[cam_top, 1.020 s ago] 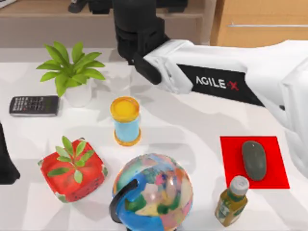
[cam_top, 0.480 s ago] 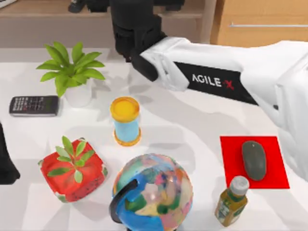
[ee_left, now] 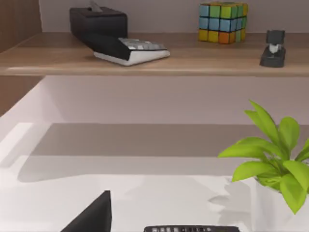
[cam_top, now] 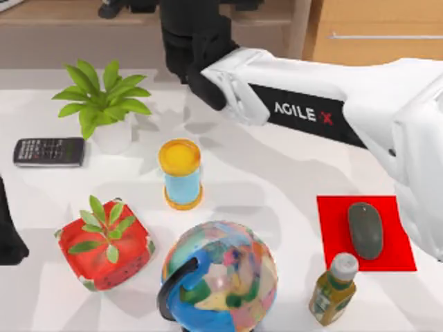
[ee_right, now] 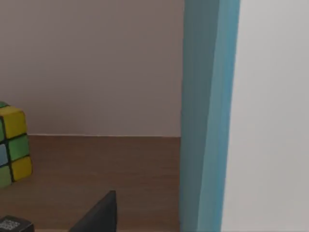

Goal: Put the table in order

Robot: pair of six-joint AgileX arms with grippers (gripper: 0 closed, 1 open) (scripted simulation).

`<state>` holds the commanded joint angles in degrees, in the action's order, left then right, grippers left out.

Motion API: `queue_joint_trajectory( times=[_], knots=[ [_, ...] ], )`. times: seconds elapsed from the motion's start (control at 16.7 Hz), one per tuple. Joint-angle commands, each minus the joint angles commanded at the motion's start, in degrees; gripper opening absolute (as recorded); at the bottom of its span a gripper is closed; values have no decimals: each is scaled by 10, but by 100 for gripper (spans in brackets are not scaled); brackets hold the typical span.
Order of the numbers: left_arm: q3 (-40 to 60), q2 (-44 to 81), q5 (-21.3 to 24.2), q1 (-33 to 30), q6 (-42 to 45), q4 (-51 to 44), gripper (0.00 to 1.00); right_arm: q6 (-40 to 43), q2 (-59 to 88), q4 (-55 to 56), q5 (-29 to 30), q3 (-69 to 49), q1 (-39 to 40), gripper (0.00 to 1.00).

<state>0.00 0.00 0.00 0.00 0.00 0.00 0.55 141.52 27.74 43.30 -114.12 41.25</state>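
Observation:
The white table (cam_top: 277, 180) holds a leafy plant in a white pot (cam_top: 104, 104), a black calculator (cam_top: 48, 151), a yellow-and-blue sand timer (cam_top: 180, 173), a red planter (cam_top: 104, 249), a colourful globe (cam_top: 220, 277), a grey mouse (cam_top: 365, 229) on a red mat (cam_top: 332, 235) and a small bottle (cam_top: 333, 287). My right arm (cam_top: 304, 114) stretches from the right across the table, its black wrist (cam_top: 194, 41) at the wooden shelf (cam_top: 83, 14). Close before the right wrist camera stands a teal upright slab (ee_right: 205, 111) with a white face. My left arm (cam_top: 7, 238) rests at the table's left edge.
The shelf carries a black box (ee_left: 99, 21), a dark device with keys (ee_left: 130, 48), a colour cube (ee_left: 222, 21) and a small black stapler-like item (ee_left: 273, 48). A light-wood drawer unit (cam_top: 374, 31) stands at the back right.
My right arm has shifted a little toward the back and left, its wrist going farther over the shelf. The things on the table have not moved.

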Motion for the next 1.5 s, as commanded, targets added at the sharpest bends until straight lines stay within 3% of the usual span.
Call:
queue_joint_trajectory(
  times=[0.66, 1.26, 1.5],
  knots=[
    [0, 0, 0, 0, 0, 0, 100, 0, 0, 0, 0, 0, 0, 2],
    [0, 0, 0, 0, 0, 0, 100, -1, -3, 0, 0, 2, 3, 0],
    [0, 0, 0, 0, 0, 0, 100, -2, -46, 15, 16, 61, 18, 0]
  ],
)
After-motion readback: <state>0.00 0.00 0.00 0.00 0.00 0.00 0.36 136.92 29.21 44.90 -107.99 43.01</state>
